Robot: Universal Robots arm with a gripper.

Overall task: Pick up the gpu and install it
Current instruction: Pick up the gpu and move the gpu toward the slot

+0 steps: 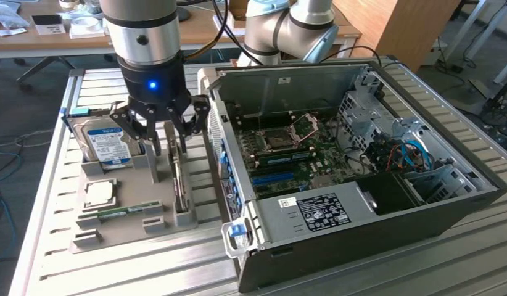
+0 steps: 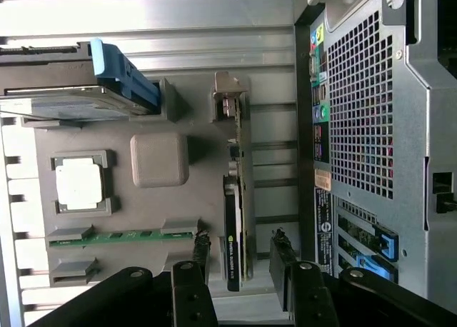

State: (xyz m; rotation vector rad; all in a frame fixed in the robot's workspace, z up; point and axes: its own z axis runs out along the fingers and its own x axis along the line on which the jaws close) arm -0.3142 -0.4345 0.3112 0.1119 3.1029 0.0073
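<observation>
The gpu (image 1: 181,185) is a thin dark card with a metal end bracket. It stands on its edge in a slot of the grey holder tray (image 1: 130,231), next to the open computer case (image 1: 352,185). My gripper (image 1: 169,147) hangs just over the card's far end and is open. In the wrist view the gpu (image 2: 237,198) runs between my two black fingertips (image 2: 200,250), with a gap on each side. The gripper (image 2: 240,250) holds nothing. Inside the case the motherboard (image 1: 290,154) lies exposed.
On the same tray are a blue-labelled hard drive (image 1: 105,143) standing upright, a processor (image 1: 100,192) and a green memory stick (image 1: 122,211). The case's rear panel (image 2: 364,113) stands close beside the card. The lower part of my arm (image 1: 287,24) rises behind the case. Everything rests on a slatted metal table (image 1: 155,271).
</observation>
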